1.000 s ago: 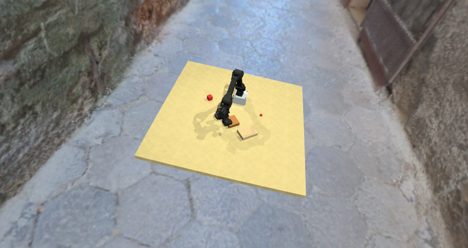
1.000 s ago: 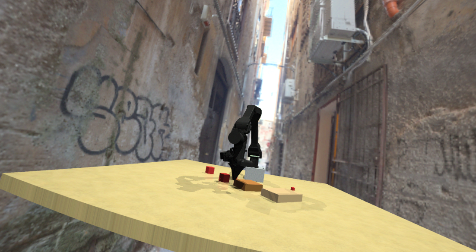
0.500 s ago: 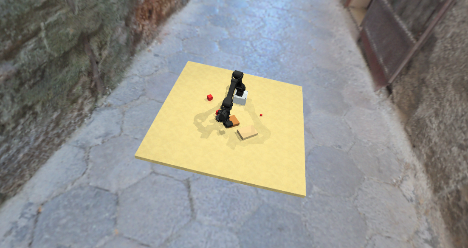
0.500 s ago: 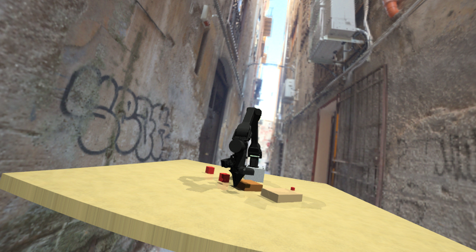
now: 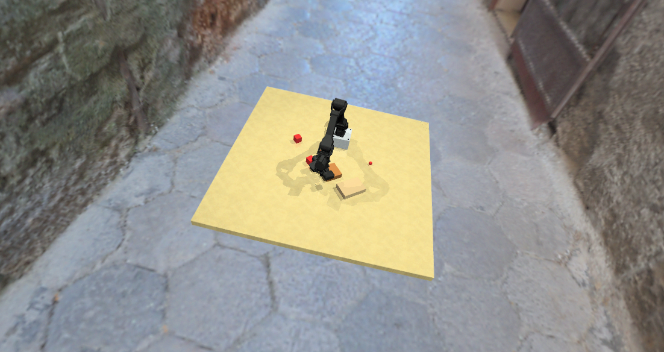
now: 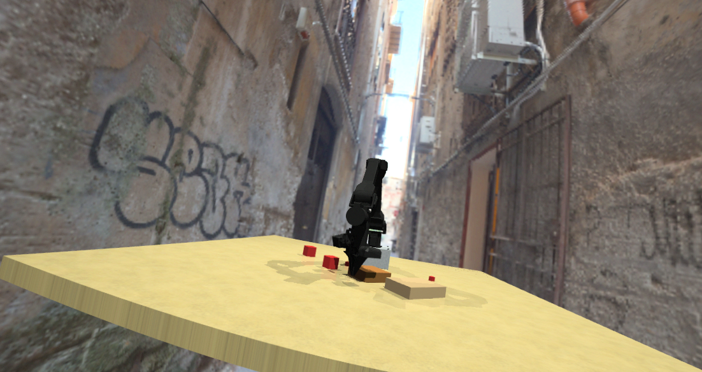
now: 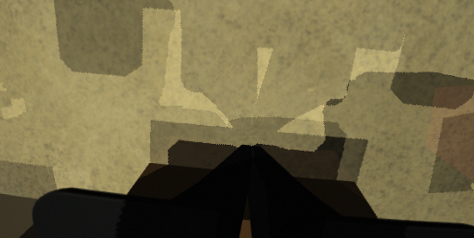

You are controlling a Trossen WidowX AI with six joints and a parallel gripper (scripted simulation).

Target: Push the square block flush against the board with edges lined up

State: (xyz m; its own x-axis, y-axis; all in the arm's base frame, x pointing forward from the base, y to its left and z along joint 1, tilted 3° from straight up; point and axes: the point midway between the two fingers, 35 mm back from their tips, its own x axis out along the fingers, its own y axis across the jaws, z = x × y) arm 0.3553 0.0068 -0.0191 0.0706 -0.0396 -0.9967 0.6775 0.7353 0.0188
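The pincer (image 5: pixel 323 169) (image 6: pixel 352 274) (image 7: pixel 249 154), clenched on nothing, points down just beside the orange block (image 5: pixel 335 170) (image 6: pixel 374 273) (image 7: pixel 246 230). Near the block, but apart from it, the tan board (image 5: pixel 351 187) (image 6: pixel 422 288) (image 7: pixel 14 214) lies flat on the bench (image 5: pixel 241 187) (image 6: pixel 196 300) (image 7: pixel 108 139). Farther from the block is a red cube (image 5: pixel 297 138) (image 6: pixel 309 251).

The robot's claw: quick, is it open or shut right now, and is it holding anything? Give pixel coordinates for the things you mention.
Gripper (image 5: pixel 320 175) (image 6: pixel 352 274) (image 7: pixel 249 154): closed, holding nothing; its fingertips are down beside the orange-brown block (image 5: pixel 335 169) (image 6: pixel 376 272).
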